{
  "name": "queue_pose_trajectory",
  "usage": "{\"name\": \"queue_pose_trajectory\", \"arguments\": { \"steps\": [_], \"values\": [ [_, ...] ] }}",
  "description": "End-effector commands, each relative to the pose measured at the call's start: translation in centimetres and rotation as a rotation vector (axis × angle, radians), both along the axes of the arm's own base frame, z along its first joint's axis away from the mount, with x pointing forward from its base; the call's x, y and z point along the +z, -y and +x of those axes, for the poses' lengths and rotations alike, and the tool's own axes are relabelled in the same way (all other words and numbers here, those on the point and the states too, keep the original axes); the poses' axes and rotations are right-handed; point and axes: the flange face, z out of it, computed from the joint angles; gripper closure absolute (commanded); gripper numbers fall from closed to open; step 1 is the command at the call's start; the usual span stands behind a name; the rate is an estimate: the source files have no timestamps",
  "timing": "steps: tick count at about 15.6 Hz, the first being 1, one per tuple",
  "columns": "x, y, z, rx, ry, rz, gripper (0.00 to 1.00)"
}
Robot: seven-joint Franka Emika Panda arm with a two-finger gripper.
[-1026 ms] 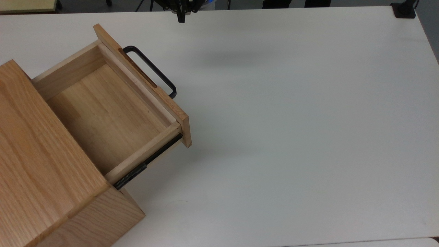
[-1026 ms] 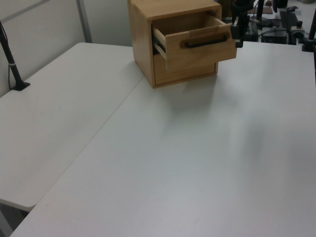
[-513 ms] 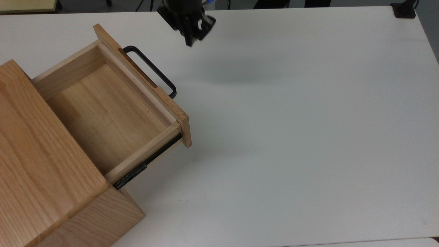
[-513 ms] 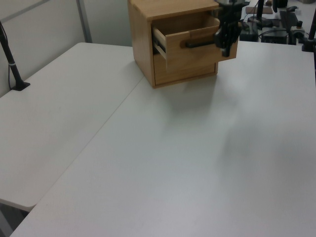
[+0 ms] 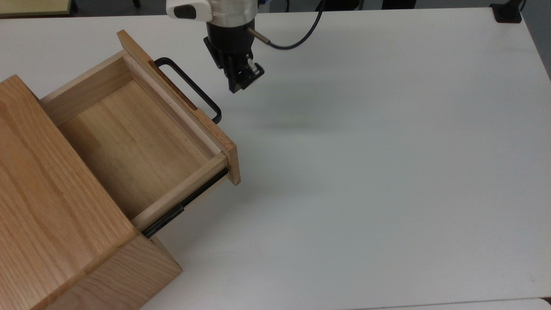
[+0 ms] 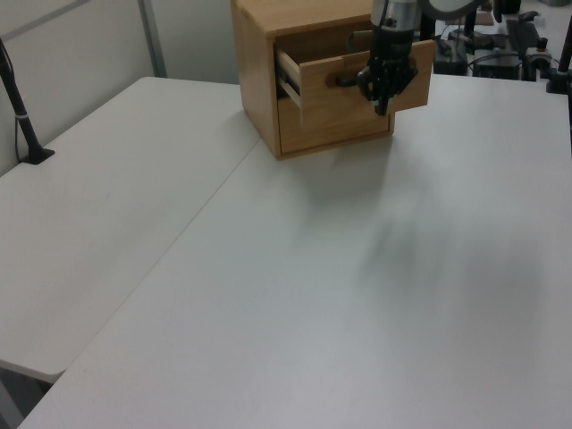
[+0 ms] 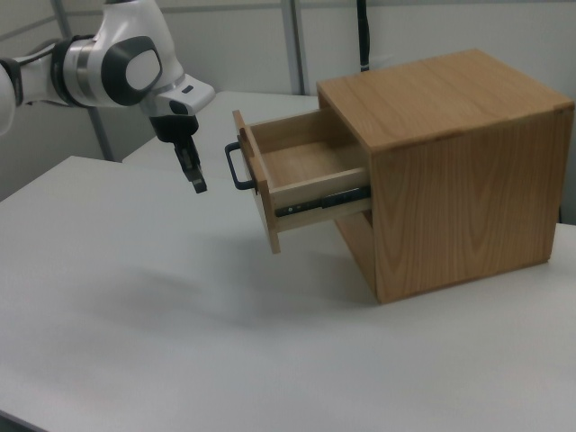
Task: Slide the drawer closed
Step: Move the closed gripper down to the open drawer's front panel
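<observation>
The drawer (image 5: 129, 142) stands pulled well out of the oak cabinet (image 5: 51, 202), empty inside, its black side rail (image 5: 185, 202) exposed. Its flat front panel (image 5: 185, 112) carries a black U-shaped handle (image 5: 191, 88). My gripper (image 5: 240, 85) hangs above the white table, just off the top view's right of the handle, apart from it, fingers shut on nothing. In the right view the gripper (image 7: 199, 186) hovers a short way in front of the handle (image 7: 236, 166). In the left view the gripper (image 6: 382, 105) overlaps the drawer front (image 6: 340, 98).
The white table (image 5: 366, 150) spreads wide toward the top view's right and bottom. A black cable (image 5: 297, 38) trails from the wrist. A black clamp base (image 5: 508, 13) sits at the far corner. In the left view a black pole (image 6: 22, 125) stands at the table's left edge.
The arm has come in from the top view's top edge and descended toward the handle. The drawer has not moved.
</observation>
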Motion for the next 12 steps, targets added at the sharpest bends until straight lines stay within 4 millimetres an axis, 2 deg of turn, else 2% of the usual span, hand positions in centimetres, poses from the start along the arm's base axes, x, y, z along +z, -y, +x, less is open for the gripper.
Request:
{"name": "queue_pose_trajectory", "arguments": {
  "steps": [1, 4, 5, 7, 12],
  "values": [
    [-0.5, 0.0, 1.4, -0.112, 0.064, -0.055, 1.0],
    [-1.1, 0.5, 1.8, -0.126, 0.064, -0.059, 1.0],
    [-0.8, 0.5, 2.2, -0.124, 0.074, -0.064, 1.0],
    [-1.4, 0.9, 3.1, -0.127, 0.074, -0.081, 1.0],
    [-1.8, 3.0, 4.0, -0.117, 0.073, -0.114, 1.0]
  ]
}}
